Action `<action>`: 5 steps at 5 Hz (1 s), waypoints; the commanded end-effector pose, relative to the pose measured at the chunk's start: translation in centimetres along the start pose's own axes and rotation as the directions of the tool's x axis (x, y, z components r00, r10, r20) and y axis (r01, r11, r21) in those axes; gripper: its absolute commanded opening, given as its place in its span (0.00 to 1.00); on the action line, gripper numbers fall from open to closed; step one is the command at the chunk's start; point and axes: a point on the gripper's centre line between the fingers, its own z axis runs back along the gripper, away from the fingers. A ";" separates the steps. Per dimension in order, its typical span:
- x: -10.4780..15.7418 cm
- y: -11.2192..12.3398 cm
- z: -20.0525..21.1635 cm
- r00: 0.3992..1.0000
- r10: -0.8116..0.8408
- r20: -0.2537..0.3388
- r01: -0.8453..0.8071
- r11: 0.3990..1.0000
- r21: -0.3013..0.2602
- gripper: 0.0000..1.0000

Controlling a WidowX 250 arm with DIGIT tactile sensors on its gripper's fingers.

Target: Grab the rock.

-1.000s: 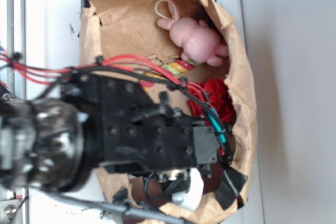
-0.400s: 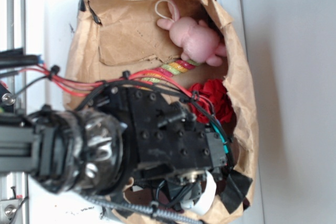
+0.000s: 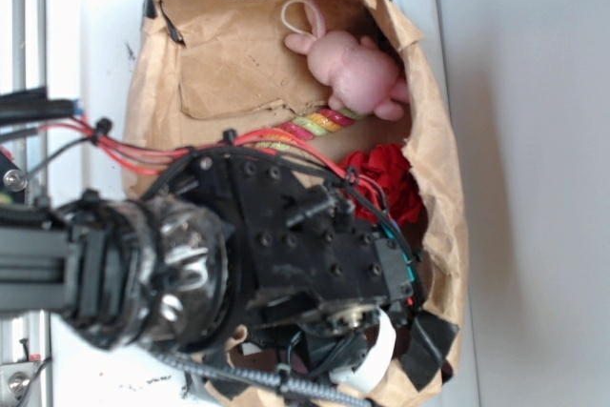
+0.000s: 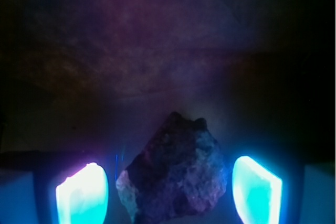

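Crumpled brown paper bag (image 3: 238, 54) lies open on a white surface (image 3: 91, 45). Inside, near the bag's top edge: pink plush toy (image 3: 357, 69) with a white loop at its head. Just below it, a striped multicoloured band (image 3: 315, 124). Red ruffled fabric flower (image 3: 391, 183) against the bag's right wall.

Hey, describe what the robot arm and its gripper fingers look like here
The arm is black and boxy, studded with bolt holes, with a scuffed rounded joint. Red and black cables run along it, plus a teal wire. In the wrist view, the fingers glow bright cyan.
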 end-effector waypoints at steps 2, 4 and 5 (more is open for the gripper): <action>1.0 0.2 -0.6 0.999 -0.029 -0.032 0.030 0.999 0.043 1.00; 0.5 -0.1 -1.0 0.999 -0.006 -0.032 0.007 0.999 0.050 0.00; 0.4 -0.1 -0.6 1.000 0.006 -0.026 -0.004 0.998 0.062 0.00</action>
